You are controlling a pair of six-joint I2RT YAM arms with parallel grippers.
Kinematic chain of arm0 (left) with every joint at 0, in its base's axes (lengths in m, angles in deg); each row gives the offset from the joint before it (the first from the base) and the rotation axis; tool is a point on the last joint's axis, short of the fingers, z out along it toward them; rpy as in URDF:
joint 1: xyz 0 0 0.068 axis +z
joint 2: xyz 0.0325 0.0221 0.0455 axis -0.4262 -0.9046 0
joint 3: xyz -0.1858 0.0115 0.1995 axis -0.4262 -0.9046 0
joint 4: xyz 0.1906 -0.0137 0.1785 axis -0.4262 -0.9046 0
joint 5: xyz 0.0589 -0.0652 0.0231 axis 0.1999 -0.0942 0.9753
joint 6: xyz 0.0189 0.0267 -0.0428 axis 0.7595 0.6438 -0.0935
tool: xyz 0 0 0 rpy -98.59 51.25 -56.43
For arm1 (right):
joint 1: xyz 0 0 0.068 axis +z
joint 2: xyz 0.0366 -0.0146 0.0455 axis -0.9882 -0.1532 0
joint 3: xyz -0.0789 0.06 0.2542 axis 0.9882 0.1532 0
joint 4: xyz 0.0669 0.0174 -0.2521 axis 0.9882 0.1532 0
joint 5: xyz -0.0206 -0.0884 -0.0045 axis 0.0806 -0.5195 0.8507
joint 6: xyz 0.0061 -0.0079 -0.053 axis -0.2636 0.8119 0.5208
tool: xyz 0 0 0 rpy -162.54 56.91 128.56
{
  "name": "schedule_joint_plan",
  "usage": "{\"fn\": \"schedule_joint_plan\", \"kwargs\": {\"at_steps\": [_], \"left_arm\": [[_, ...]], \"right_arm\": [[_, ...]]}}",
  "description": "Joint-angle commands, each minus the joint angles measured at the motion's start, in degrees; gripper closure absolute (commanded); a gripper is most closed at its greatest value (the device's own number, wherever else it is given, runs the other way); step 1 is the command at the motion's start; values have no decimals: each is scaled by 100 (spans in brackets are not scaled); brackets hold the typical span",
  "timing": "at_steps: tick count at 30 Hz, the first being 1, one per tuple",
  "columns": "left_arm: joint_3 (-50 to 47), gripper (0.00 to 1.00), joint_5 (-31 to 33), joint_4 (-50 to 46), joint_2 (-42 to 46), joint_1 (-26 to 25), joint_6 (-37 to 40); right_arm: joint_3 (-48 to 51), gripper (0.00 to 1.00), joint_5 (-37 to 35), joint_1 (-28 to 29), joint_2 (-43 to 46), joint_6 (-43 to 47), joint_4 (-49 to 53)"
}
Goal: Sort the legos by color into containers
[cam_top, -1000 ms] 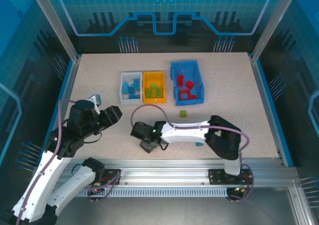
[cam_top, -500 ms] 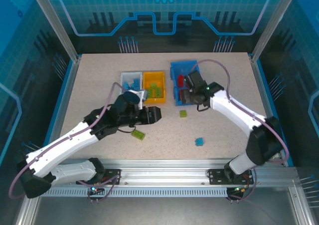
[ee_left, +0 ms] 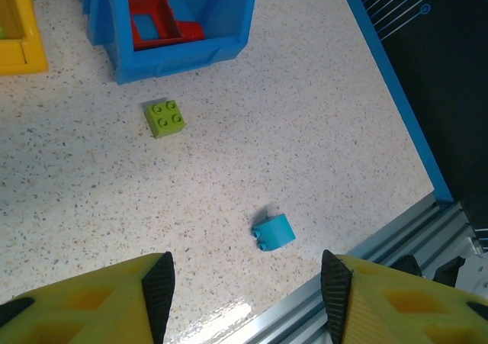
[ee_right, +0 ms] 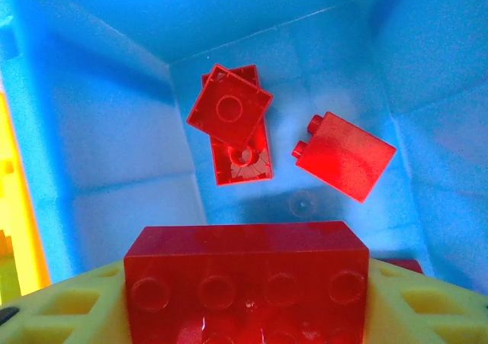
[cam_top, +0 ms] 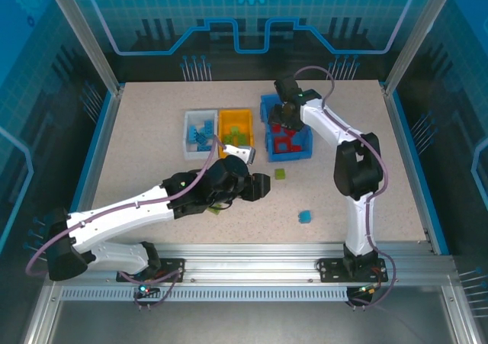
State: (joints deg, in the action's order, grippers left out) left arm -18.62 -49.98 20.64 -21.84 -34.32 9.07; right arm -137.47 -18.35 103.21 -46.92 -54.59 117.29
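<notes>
Two end effectors, three bins and loose legos on one speckled bench (cam_top: pixel 152 115).

Left end effector (ee_left: pixel 245 298): fingers (ee_left: pixel 158 290) set wide apart with nothing between them, poised over bare bench. Just ahead of the gap lies a light-blue brick (ee_left: pixel 273 232), tipped on its side. Farther ahead and a little to the left sits an olive-green brick (ee_left: pixel 165 118), four studs up, near the front wall of the blue bin (ee_left: pixel 179 54). A red square frame (ee_left: pixel 156 24) lies inside that bin, beyond the wall.

Right end effector (ee_right: pixel 245 298): closed on a long red brick (ee_right: pixel 245 271), studs facing the wrist camera, held over the inside of the blue bin. On the bin floor past it, a square red piece (ee_right: pixel 229 109) lies across another red piece (ee_right: pixel 242 161). To the right of these a further red block (ee_right: pixel 345 155) lies on its side.

Left of the right end effector, seen from above: the yellow bin (cam_top: pixel 235 114) just beside the blue bin, holding green bricks. Next to that stands the white-grey bin (cam_top: pixel 186 134), holding light-blue bricks.
</notes>
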Motion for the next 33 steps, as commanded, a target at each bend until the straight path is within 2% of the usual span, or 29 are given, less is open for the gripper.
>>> {"fn": "schedule_joint_plan", "kwargs": {"at_steps": [1, 6, 10, 15, 17, 22, 26, 30, 33], "left_arm": [[259, 43, 268, 160, -19, -48, 169], [230, 43, 343, 48, 77, -57, 212], [165, 42, 391, -71, 117, -57, 206], [67, 42, 505, -213, 196, -57, 102], [30, 42, 602, -352, 239, -55, 8], [-174, 40, 1162, -1280, 458, 56, -808], [-646, 36, 1109, -1898, 717, 487, -1696], [-1296, 32, 739, -1936, 929, 1036, -2478], [-1778, 32, 279, -1525, 919, 1422, -2988]], "right_arm": [[-282, 45, 83, -141, -264, -440, 436], [-326, 29, 186, -163, -340, -452, 393], [-329, 24, 258, -145, -155, -367, 337], [-377, 23, 246, -68, 157, -312, 348], [-365, 26, 230, -22, 346, -286, 325], [23, 31, -175, 257, 1237, -104, 96], [1177, 33, -502, 765, 2428, 336, -690], [3080, 33, -689, 1844, 3838, 1384, -2085], [4361, 32, -665, 2714, 4739, 1951, -2807]]}}
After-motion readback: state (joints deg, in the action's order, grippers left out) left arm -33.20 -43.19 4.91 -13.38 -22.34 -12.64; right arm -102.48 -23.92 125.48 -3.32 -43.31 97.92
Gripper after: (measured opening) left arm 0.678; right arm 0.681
